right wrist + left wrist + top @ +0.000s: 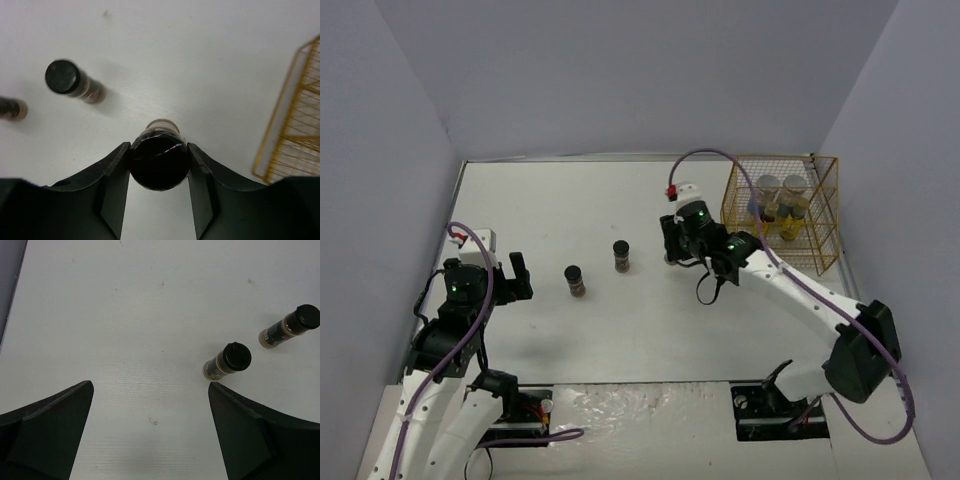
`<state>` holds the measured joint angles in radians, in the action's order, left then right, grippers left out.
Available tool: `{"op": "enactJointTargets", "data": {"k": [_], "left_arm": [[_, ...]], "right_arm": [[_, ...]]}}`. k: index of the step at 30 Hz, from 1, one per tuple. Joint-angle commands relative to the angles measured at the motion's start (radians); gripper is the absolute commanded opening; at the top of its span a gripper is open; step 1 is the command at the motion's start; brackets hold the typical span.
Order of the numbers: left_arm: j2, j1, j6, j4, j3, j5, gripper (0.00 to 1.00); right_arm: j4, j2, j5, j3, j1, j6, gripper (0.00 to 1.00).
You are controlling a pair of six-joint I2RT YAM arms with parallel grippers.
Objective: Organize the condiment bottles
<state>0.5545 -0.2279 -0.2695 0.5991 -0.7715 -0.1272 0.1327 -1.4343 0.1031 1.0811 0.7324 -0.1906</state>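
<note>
Right pincer (pixel 159 150) grips a dark jar (pixel 159 169) standing upright.

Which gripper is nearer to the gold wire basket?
Right. The right gripper, holding a dark jar, sits just left of the basket; the left gripper hangs open far over on the left side.

Overhead view from behind, wrist views close, downward, all sharing dark jars (pixel 575 281)

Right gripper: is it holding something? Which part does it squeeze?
Yes. The right gripper pinches a short dark jar at its top, one finger on each side of the black lid. The left gripper is open and holds nothing.
</note>
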Motion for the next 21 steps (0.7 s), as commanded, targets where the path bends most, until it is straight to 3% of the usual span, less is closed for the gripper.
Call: {"op": "enactJointTargets", "data": {"k": [1,6,16,21], "left_arm": [[0.018,0.006,0.008,-0.073,-0.018,0.011,0.97],[0.019,0.006,0.009,-0.073,-0.020,0.012,0.97],[0.014,0.004,0.008,-0.074,-0.017,0.017,0.97],[0.014,0.004,0.009,-0.074,-0.020,0.023,0.97]], "right_arm": [[0.103,0.184,0.163,-0.003,-0.128,-0.123,0.04],[0.186,0.287,0.175,-0.002,-0.321,-0.146,0.04],[0.229,0.317,0.120,0.020,-0.744,-0.128,0.00],[0.193,0.261,0.148,0.058,-0.838,-0.116,0.00]]}}
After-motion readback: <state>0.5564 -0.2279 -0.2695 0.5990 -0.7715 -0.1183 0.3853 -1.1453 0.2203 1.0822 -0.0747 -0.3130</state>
